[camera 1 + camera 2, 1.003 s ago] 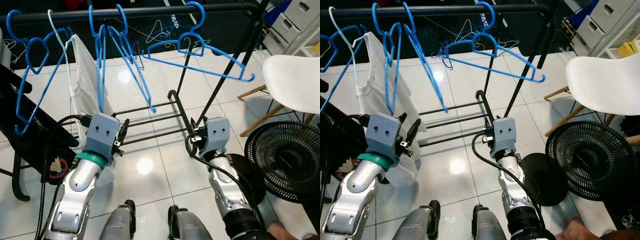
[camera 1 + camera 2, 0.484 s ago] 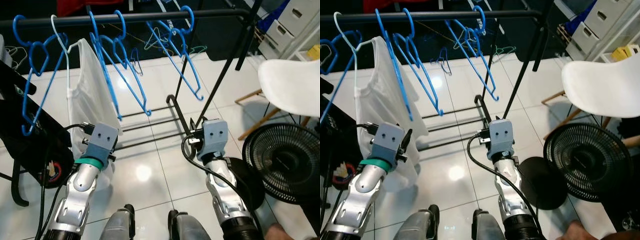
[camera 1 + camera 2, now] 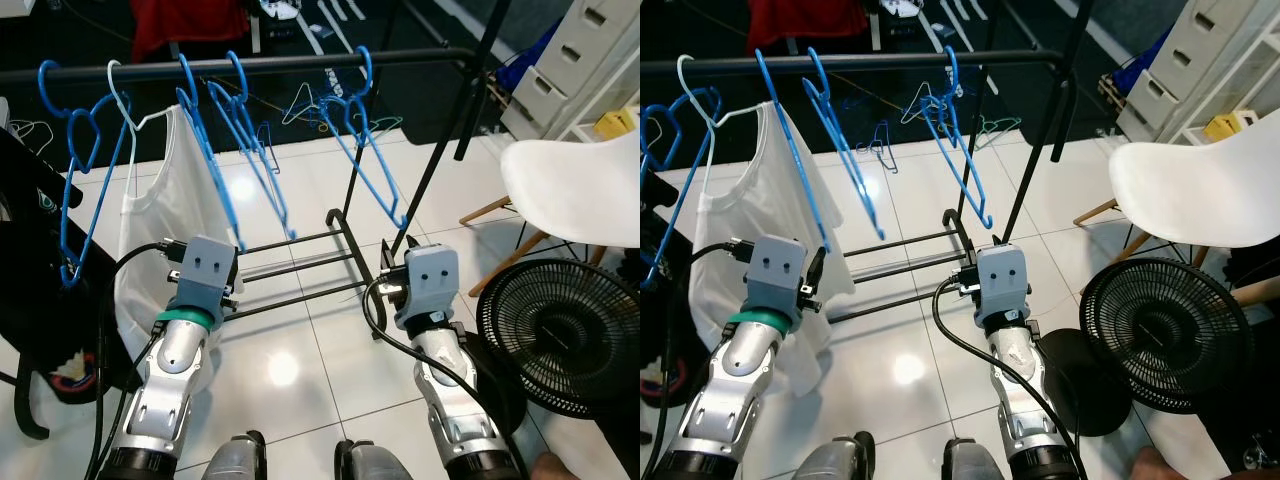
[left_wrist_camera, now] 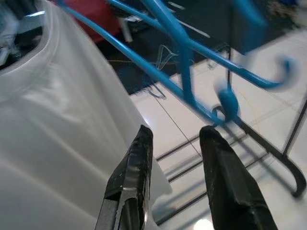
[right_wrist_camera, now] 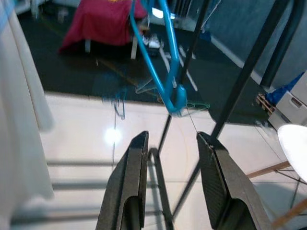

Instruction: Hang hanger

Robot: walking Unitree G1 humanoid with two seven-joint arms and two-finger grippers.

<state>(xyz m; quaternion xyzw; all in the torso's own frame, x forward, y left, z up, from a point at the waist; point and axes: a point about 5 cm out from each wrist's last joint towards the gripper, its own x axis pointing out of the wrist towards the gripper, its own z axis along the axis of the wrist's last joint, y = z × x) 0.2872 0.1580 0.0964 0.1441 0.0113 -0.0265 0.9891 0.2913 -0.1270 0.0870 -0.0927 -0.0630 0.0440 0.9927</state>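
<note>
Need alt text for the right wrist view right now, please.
The right gripper is open and empty, its two black fingers framing the low end of a blue hanger. Beyond stand the black rack legs on white floor tiles.

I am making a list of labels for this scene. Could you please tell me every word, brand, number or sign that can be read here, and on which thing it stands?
No text can be read in these pictures.
The round red and white sticker on the black stand bears a mark, too small to read.
The blue hangers, the white shirt, the fan and the white chair show no lettering.
</note>
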